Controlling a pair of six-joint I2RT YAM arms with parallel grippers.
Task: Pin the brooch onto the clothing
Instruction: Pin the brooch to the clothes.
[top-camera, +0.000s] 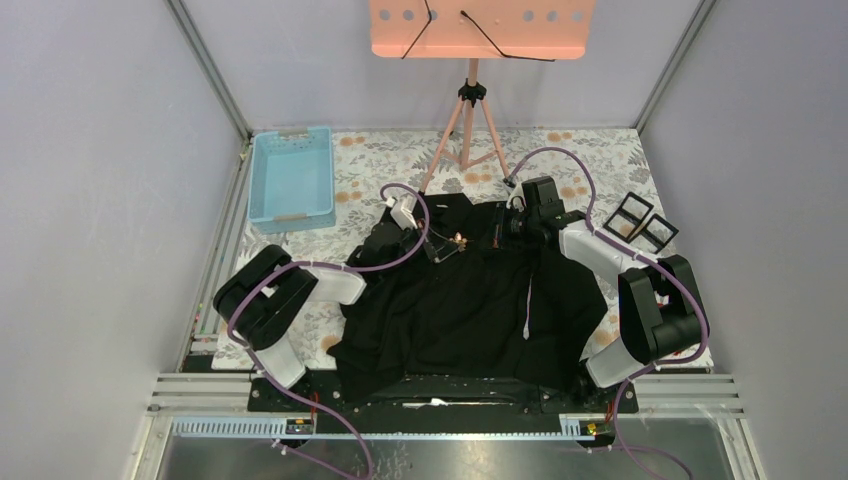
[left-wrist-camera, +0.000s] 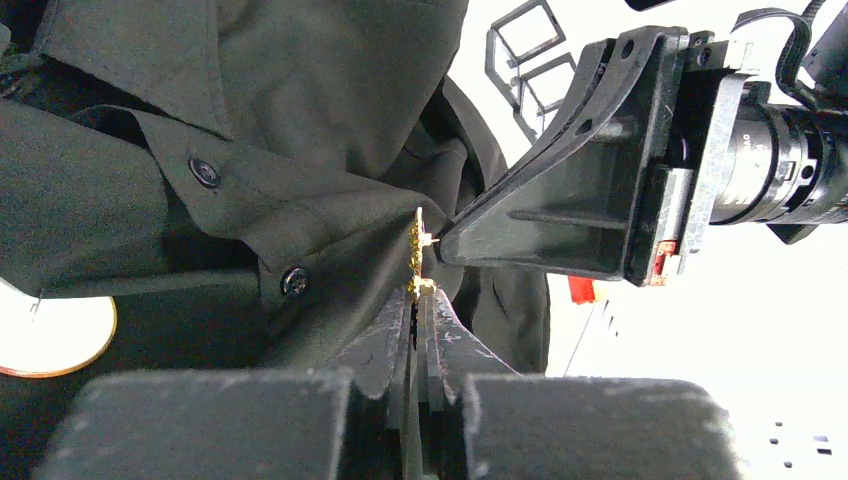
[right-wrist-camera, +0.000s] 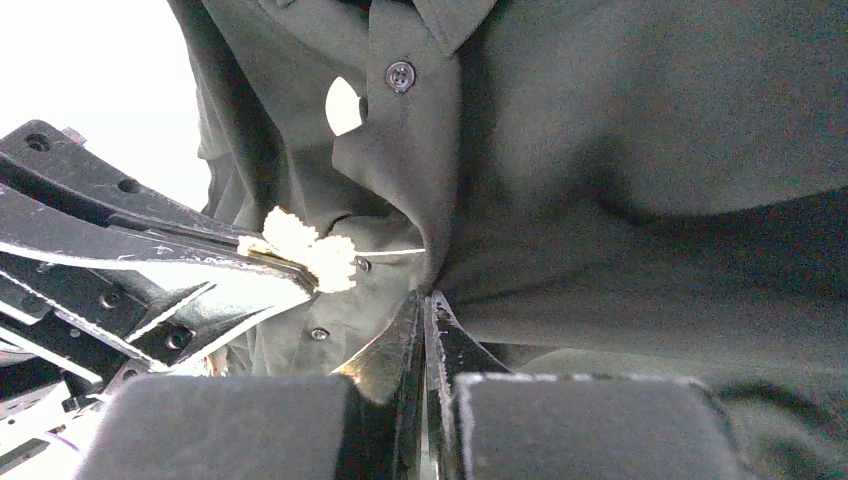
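Note:
The black shirt (top-camera: 470, 310) lies spread on the table, collar at the far end. My left gripper (top-camera: 445, 245) is shut on a small gold brooch (left-wrist-camera: 415, 255) and holds it upright at the shirt's button placket (left-wrist-camera: 300, 215). The brooch looks pale and washed out in the right wrist view (right-wrist-camera: 305, 250), its thin pin pointing at a fabric fold. My right gripper (top-camera: 508, 225) is shut on that fold of the shirt (right-wrist-camera: 440, 200), just right of the brooch. In the left wrist view the right gripper's (left-wrist-camera: 447, 243) tip nearly touches the brooch.
A light blue tray (top-camera: 292, 180) stands at the back left. A pink music stand on a tripod (top-camera: 470, 120) stands behind the shirt. Two black square frames (top-camera: 640, 225) lie at the right. A floral cloth (top-camera: 600, 160) covers the table.

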